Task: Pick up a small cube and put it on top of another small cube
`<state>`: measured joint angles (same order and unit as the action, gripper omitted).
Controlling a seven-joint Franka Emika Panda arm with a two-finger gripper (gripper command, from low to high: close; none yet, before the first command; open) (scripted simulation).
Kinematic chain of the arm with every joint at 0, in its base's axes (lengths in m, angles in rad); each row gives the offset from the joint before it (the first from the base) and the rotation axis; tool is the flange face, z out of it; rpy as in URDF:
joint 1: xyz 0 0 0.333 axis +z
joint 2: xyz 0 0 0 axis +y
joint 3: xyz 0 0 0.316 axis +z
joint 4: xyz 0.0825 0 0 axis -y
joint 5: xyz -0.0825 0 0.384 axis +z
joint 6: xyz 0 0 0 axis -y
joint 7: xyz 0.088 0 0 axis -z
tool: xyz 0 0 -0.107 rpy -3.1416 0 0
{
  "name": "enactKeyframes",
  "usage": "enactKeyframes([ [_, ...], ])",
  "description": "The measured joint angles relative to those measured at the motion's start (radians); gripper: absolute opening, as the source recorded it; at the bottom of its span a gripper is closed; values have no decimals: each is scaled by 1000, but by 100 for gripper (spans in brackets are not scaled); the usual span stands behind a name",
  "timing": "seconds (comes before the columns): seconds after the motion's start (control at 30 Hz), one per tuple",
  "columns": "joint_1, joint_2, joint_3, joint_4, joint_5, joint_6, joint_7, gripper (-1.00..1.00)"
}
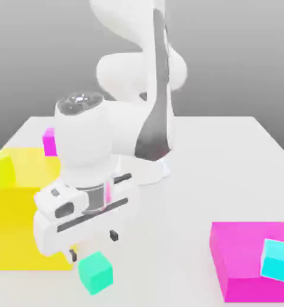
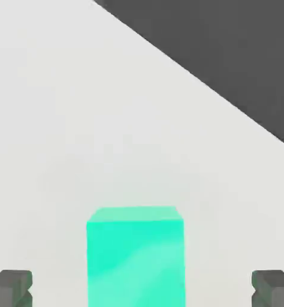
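A small green cube [image 1: 96, 271] rests on the white table near its front edge; in the hand view the same green cube [image 2: 136, 255] lies between my two dark fingertips. My gripper [image 1: 94, 245] hangs just above it, open, with its jaws spread wide on either side and nothing held. A small cyan cube [image 1: 277, 259] sits on top of a large magenta block [image 1: 243, 256] at the exterior view's right. A small magenta cube [image 1: 49, 141] stands at the back left, and a small yellow-green cube [image 1: 0, 169] sits at the far left.
A big yellow block [image 1: 15, 210] stands on the exterior view's left, close beside my hand. The robot's white base [image 1: 147, 168] rises at the table's middle back. The table's edge [image 2: 198, 78] runs past the green cube in the hand view.
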<state>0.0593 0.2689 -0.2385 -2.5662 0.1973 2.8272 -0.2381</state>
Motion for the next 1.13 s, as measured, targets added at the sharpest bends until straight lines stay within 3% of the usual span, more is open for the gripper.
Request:
enactKeyframes([
  [0.07,-40,73,49,14,44,56,-36,0],
  [0.1,-58,102,70,20,60,79,-49,-100],
  [0.33,-62,106,75,20,59,80,-47,-100],
  [0.53,10,-76,3,-6,-68,-73,56,-100],
  [0.9,344,-164,237,234,-172,-395,310,-100],
  [1.0,399,-91,265,274,-199,-359,362,-100],
  [1.03,403,-66,266,272,-202,-331,366,100],
  [1.13,403,-66,266,272,-202,-331,366,100],
])
